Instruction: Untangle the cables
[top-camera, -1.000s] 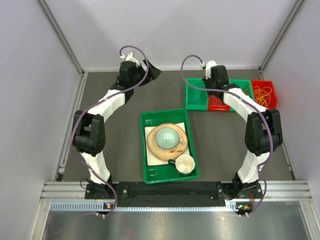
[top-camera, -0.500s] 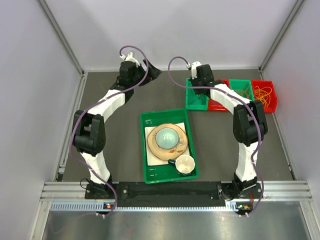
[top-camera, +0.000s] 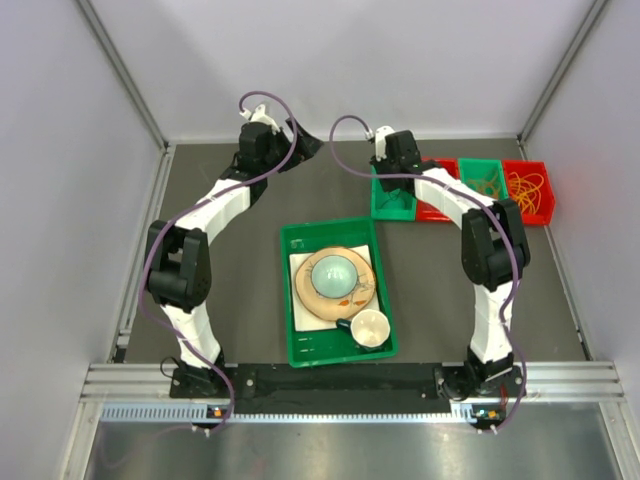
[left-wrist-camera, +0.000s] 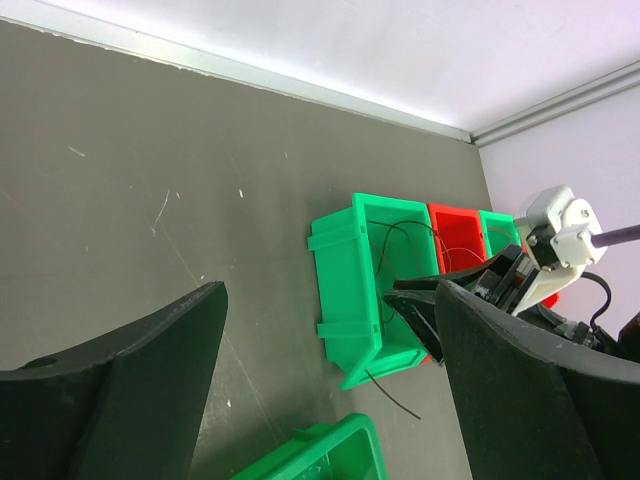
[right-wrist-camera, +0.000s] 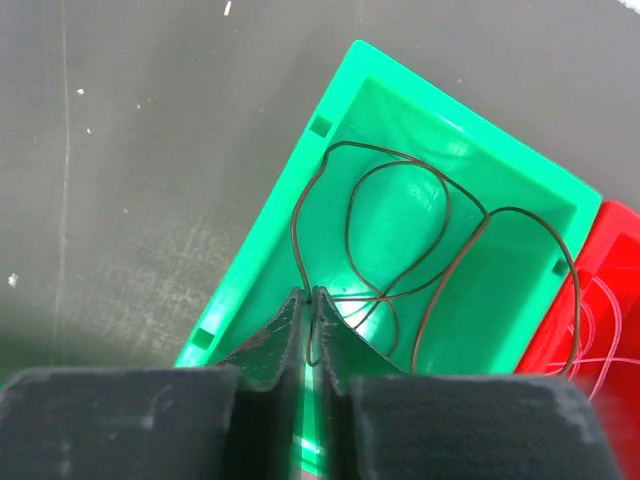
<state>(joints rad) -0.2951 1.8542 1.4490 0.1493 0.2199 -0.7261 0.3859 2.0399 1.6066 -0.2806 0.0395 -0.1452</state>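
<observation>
Right arm has swung left along the bins, its pincer (right-wrist-camera: 310, 300) now slightly open at a black cable (right-wrist-camera: 293, 235) over the leftmost green bin (right-wrist-camera: 255, 265), while the left pincer (left-wrist-camera: 330, 330) gapes idle and yellow-orange cables (top-camera: 527, 187) sit in the far red bin (top-camera: 528, 164), so sorting looks partway done.

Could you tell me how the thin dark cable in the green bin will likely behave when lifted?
The dark cable lies in loose curls in the green bin, so it is probably floppy and will dangle. It looks very thin, so likely very light. If pinched in the right gripper, its loops might snag on the bin's rim.
</observation>
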